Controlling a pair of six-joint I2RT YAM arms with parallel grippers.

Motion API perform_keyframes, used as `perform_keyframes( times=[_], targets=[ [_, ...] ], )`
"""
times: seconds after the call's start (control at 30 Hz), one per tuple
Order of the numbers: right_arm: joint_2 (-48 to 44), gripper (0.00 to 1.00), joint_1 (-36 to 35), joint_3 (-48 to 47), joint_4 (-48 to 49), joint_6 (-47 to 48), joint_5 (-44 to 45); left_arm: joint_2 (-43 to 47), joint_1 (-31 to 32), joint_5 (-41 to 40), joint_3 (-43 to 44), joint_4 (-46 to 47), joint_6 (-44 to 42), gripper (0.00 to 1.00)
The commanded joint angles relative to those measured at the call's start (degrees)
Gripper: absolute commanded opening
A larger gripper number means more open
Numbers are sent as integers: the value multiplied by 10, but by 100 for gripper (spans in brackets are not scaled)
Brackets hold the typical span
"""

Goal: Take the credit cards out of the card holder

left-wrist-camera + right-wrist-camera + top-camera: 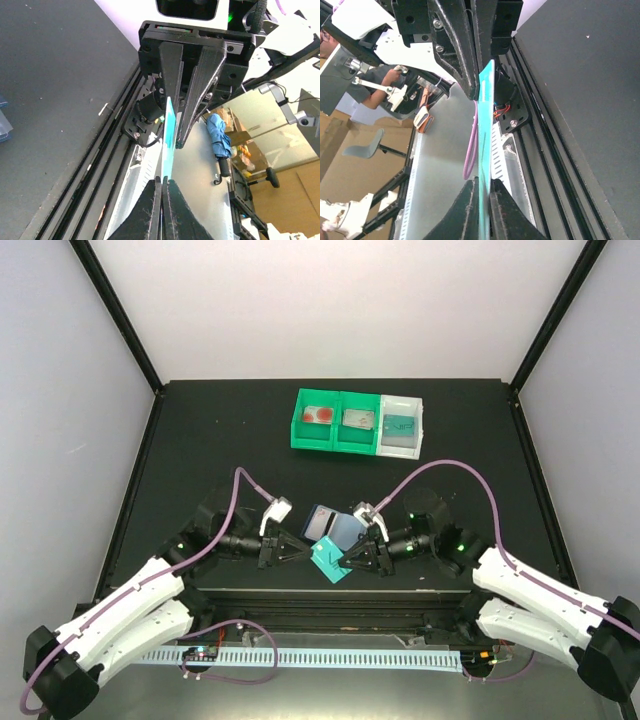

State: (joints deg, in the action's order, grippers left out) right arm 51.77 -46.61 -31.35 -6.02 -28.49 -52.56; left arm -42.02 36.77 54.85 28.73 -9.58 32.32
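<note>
So, my left gripper [162,186] and right gripper [481,187] are both pinching the same teal credit card [328,561], lower centre of the top view. The card holder [335,527] sits just above it. I reckon one side should release first, with no tugging, so the card doesn't bend.

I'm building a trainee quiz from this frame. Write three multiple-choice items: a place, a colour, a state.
1. The red-circled card lies: A in the left green tray; B between the grippers; C under an arm.
2. The card between the arms is: A white; B teal; C grey.
3. The grippers are: A both open; B one open; C both shut on that card.
A, it rests in that tray. B, the teal card shows its colour in every view. C, the left gripper and right gripper each clamp it.
</note>
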Motion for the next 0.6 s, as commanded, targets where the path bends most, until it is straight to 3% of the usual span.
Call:
perform_keyframes(
  times=[0.0, 0.13, 0.23, 0.37, 0.57],
  targets=[
    [-3, 9, -4, -1, 15, -3, -1, -7, 0, 17, 4, 24, -2, 2],
    [-25, 27, -4, 10, 40, -49, 75, -3, 0, -8, -2, 42, 22, 2],
    [-58, 46, -4, 45, 114, -121, 128, 7, 0, -42, -14, 77, 61, 2],
    [-71, 65, -4, 72, 167, -197, 207, 30, 0, -128, -41, 138, 122, 2],
    [-49, 72, -4, 88, 255, -280, 266, 33, 0, -209, -56, 228, 195, 1]
  ],
)
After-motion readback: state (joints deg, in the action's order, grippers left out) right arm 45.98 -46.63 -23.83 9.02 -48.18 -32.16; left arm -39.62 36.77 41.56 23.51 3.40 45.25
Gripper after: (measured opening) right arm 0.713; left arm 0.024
